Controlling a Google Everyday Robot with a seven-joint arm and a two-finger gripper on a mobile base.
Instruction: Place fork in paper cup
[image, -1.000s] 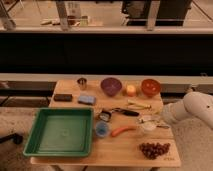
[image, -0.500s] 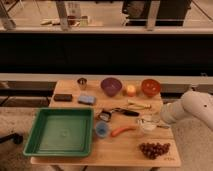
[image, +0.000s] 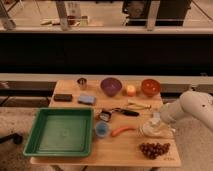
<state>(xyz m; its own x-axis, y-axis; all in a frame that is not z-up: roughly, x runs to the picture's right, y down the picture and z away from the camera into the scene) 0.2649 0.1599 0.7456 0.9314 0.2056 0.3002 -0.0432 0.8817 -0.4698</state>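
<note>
The robot's claw (image: 156, 120) hangs low over the right side of the wooden table (image: 75, 162), at the end of a white arm (image: 192, 110) reaching in from the right edge; whether the claw is open or closed cannot be told from this view. Directly beneath and touching it in the view sits a pale, clear-looking container (image: 150, 131). The fork cannot be picked out with certainty. An orange carrot (image: 122, 131) lies just left of that container, with a small blue cup (image: 101, 129) beside it. A bunch of dark grapes (image: 154, 149) rests near the table's front right corner. Behind the claw lie a black-handled utensil (image: 125, 111) and a yellow-green utensil (image: 139, 105). A large green tray (image: 35, 142) fills the front left. Along the back stand a metal cup (image: 82, 83), a purple bowl (image: 111, 86), a small yellow-orange item (image: 131, 90) and an orange bowl (image: 150, 87); a dark block (image: 63, 97) and blue sponge (image: 86, 99) sit further left.
</note>
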